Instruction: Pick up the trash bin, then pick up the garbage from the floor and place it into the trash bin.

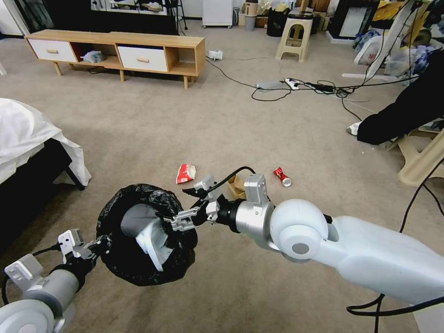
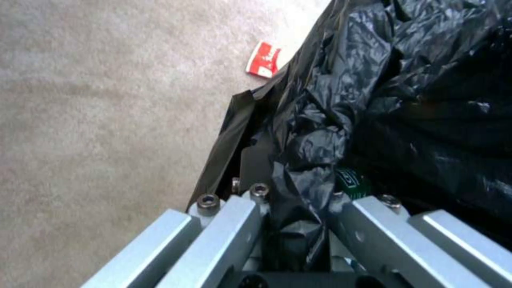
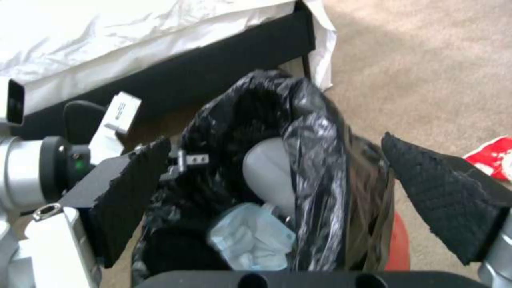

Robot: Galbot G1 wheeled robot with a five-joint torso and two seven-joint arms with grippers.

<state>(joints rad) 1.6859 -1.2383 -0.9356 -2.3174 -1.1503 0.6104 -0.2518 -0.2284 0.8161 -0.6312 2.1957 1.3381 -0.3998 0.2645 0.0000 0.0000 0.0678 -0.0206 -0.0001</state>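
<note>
My left gripper (image 1: pixel 98 243) is shut on the rim of the trash bin (image 1: pixel 118 263), a red bin lined with a black bag, held off the carpet and tipped so its mouth faces me. In the left wrist view the fingers (image 2: pixel 235 224) pinch the bag's fold (image 2: pixel 299 188). A white tissue (image 1: pixel 155 243) lies inside the bin. My right gripper (image 1: pixel 181 218) hovers at the bin's mouth, open, and its black pads (image 3: pixel 133 188) stand wide apart over the tissue (image 3: pixel 251 236). On the floor beyond lie a red-white wrapper (image 1: pixel 186 173), a brown paper box (image 1: pixel 237 186) partly behind my right wrist, and a crushed red can (image 1: pixel 282 177).
A bed with a white sheet (image 1: pixel 27 134) stands at the left. A low wooden cabinet (image 1: pixel 120 51) lines the back wall. Cables and a power strip (image 1: pixel 296 84) cross the carpet farther off. A beige stool leg (image 1: pixel 418 162) is at the right.
</note>
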